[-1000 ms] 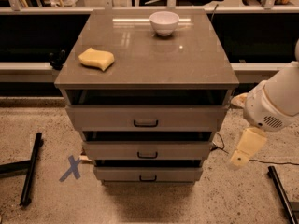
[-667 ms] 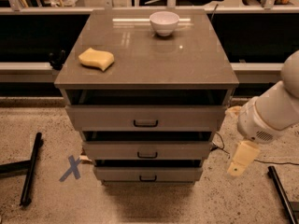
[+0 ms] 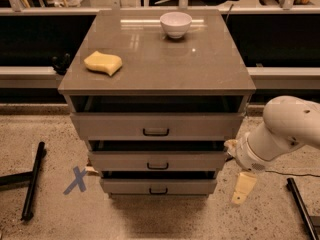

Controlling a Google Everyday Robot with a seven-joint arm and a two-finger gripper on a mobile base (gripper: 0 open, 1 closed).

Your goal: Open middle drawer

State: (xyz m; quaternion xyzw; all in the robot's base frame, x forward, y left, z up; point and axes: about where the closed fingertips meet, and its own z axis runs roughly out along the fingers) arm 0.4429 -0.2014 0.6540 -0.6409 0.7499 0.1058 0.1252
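Note:
The middle drawer [image 3: 190,161] is the second of three in the grey-taupe cabinet [image 3: 150,84]. It has a flat front with a small dark loop handle [image 3: 158,166] at its centre, and it looks pushed in. My gripper [image 3: 234,173] hangs at the end of the white arm [image 3: 285,126], just off the cabinet's right side at the height of the middle and bottom drawers. It is open and empty. One cream finger [image 3: 243,186] points down and the other fingertip [image 3: 230,145] is close to the middle drawer's right end. It is well right of the handle.
A white bowl [image 3: 175,23] and a yellow sponge [image 3: 103,63] sit on the cabinet top. The top drawer [image 3: 200,126] and bottom drawer [image 3: 190,186] are above and below. A blue tape X [image 3: 77,179] and black bars [image 3: 33,181] [image 3: 301,207] lie on the floor.
The arm and gripper have moved down and to the left, closer to the cabinet's right side. The drawers, bowl and sponge have not moved.

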